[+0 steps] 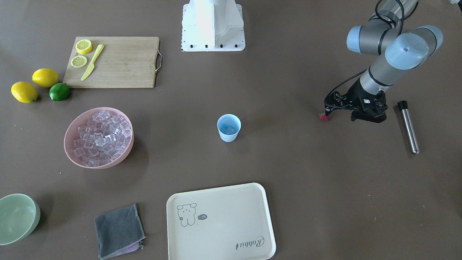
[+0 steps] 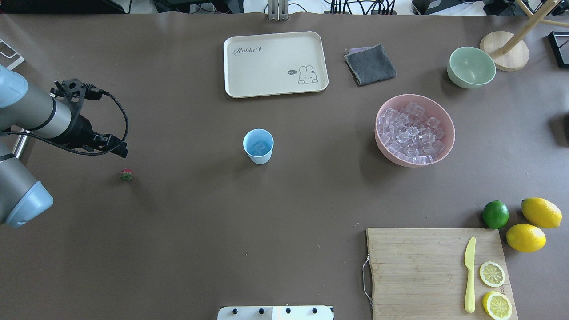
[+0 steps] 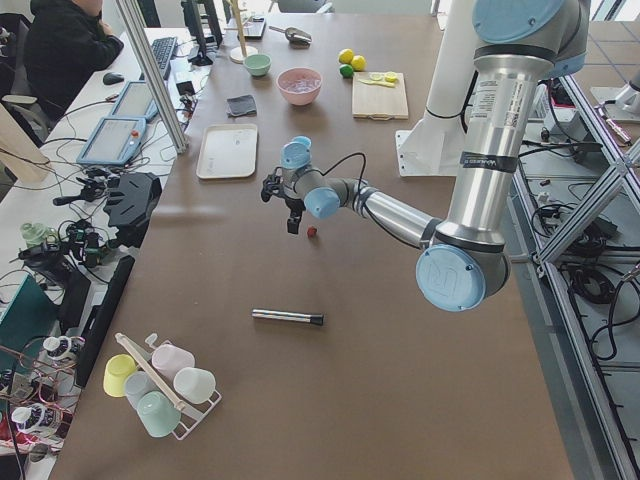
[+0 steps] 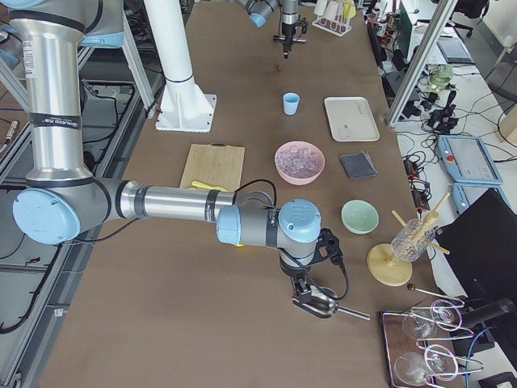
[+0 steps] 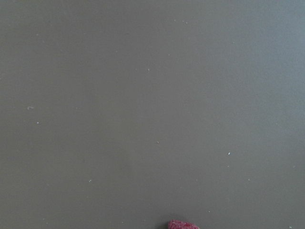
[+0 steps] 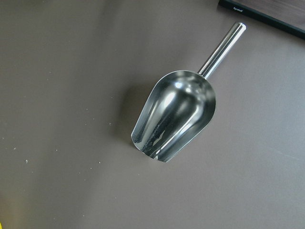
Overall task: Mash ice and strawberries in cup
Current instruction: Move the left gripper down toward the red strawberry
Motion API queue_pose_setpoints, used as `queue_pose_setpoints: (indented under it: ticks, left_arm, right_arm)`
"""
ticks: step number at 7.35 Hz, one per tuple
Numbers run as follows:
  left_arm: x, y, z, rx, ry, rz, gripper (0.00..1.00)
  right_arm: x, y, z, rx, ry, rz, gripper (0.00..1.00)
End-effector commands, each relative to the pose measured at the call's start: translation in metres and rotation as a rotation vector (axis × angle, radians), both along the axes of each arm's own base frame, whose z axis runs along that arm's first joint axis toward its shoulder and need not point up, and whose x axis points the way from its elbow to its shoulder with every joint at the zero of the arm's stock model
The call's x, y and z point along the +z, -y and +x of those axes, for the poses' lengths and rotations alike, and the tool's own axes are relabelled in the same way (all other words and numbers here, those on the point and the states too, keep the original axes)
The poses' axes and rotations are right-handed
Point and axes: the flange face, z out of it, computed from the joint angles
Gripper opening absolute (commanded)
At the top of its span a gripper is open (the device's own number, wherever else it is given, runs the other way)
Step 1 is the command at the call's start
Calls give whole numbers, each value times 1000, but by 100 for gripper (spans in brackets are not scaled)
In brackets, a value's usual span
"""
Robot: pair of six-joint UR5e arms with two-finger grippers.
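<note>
Left gripper: the jaws are wide apart. It sits above the table, tips near the strawberry, which lies loose well to the robot's left of the cup. Cup is upright with ice inside. More ice fills the pink bowl, to the cup's right. A metal rod lies further left of the cup than the gripper. Right gripper is far right of the cup, over a metal scoop; its state can't be told.

Cup mid-table, ice in it; strawberry left of it; bowl of ice right; tray beyond cup.
</note>
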Motion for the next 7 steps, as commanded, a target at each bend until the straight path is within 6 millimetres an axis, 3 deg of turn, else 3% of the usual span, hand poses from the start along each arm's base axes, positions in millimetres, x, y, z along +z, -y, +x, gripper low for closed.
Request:
queue_pose_setpoints:
  ticks: [1, 2, 4, 5, 7]
  left_arm:
    - [1, -4, 8, 0, 9, 9, 97]
    - [1, -3, 8, -7, 12, 13, 97]
    - [-1, -3, 9, -6, 10, 14, 97]
    - [0, -2, 8, -8, 12, 15, 97]
    - [2, -3, 9, -5, 17, 12, 97]
  right_arm:
    - [-3, 7, -1, 30, 24, -92, 99]
    - [-12, 15, -1, 80, 30, -176, 99]
    - [-11, 15, -3, 169, 65, -260, 98]
    - [-20, 19, -4, 194, 80, -266, 99]
    - [-19, 21, -4, 196, 85, -247, 99]
